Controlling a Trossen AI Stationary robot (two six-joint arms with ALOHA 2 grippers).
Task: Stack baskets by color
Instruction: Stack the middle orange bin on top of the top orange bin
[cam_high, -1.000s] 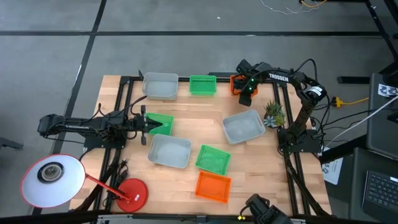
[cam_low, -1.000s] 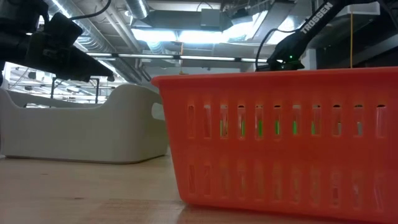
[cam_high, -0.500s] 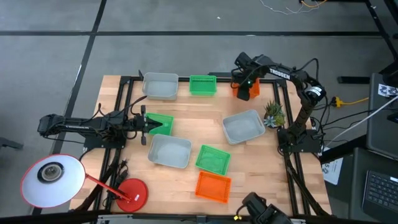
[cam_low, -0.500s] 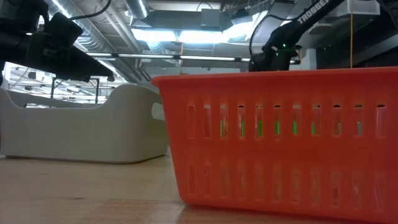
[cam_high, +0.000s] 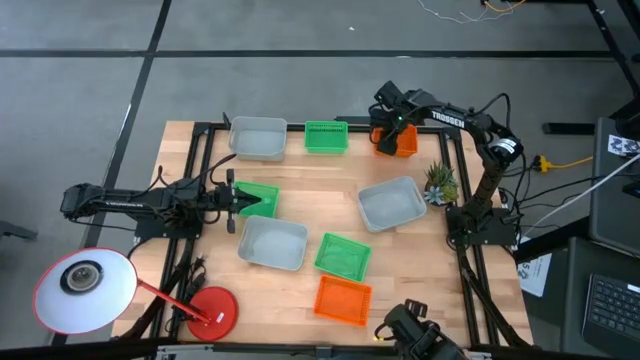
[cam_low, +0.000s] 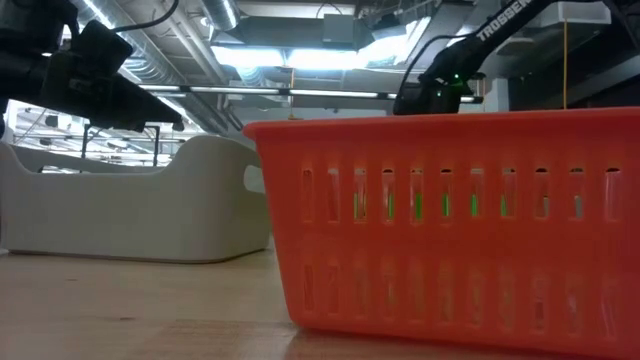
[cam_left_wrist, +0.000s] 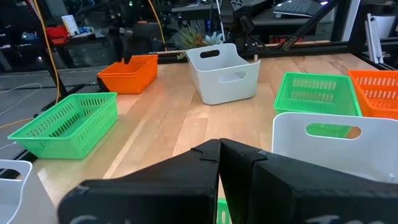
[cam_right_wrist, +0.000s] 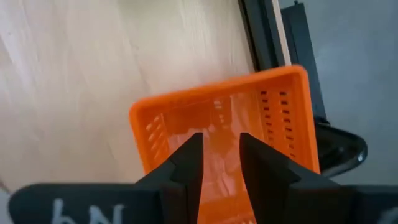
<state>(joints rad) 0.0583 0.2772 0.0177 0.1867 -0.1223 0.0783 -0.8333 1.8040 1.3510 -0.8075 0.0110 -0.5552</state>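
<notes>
right gripper (cam_high: 388, 112) shifted over far orange basket (cam_high: 402, 140) (slightly leftward)

Grey floor (cam_high: 300, 85), bright ceiling lights (cam_low: 300, 55)

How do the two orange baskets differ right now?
The far orange basket sits at the table's far right edge, under the right claw, whose open fingers hang over it; the near orange basket lies at the near edge with another arm close. The far one neighbours a green basket; the near one lies just in front of another green basket. Both are orange, perforated, upright and empty.
</notes>
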